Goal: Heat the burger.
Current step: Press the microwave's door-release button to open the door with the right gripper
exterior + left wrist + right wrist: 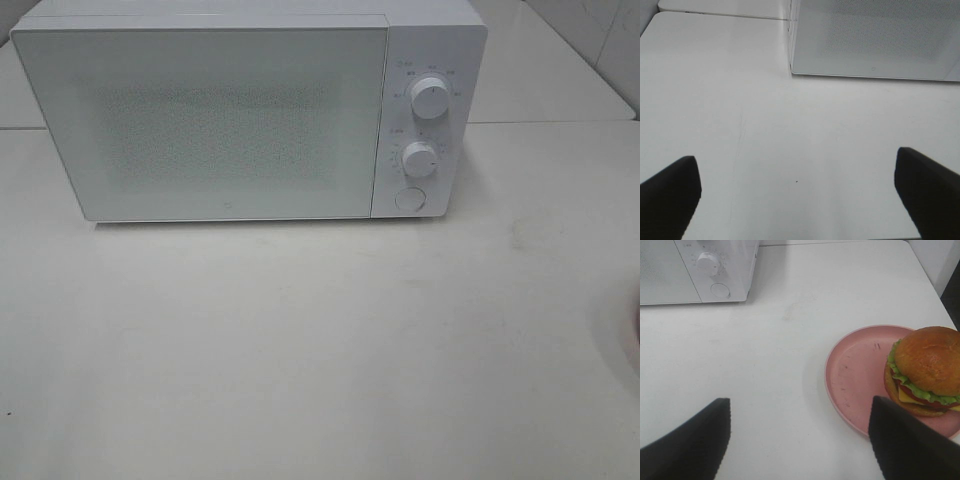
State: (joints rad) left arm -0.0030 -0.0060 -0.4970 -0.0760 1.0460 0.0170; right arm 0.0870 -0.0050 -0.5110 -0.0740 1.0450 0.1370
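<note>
The burger (pixel 925 370) with its golden-brown bun, green lettuce and cheese sits on a round pink plate (pixel 855 375) on the white table, seen in the right wrist view. My right gripper (pixel 800 440) is open and empty, above the table and short of the plate. My left gripper (pixel 797 195) is open and empty above the bare table, in front of the microwave's left corner. The white microwave (pixel 230 120) stands at the back with its door shut. Neither gripper nor the burger shows in the exterior high view; only a sliver of the plate (pixel 634 335) shows at the right edge.
The microwave has two round knobs, one upper (pixel 430 97) and one lower (pixel 420 159), and a round button (pixel 410 198) on its right panel. It also shows in the left wrist view (pixel 875 40) and right wrist view (pixel 695 270). A tiled wall lies behind.
</note>
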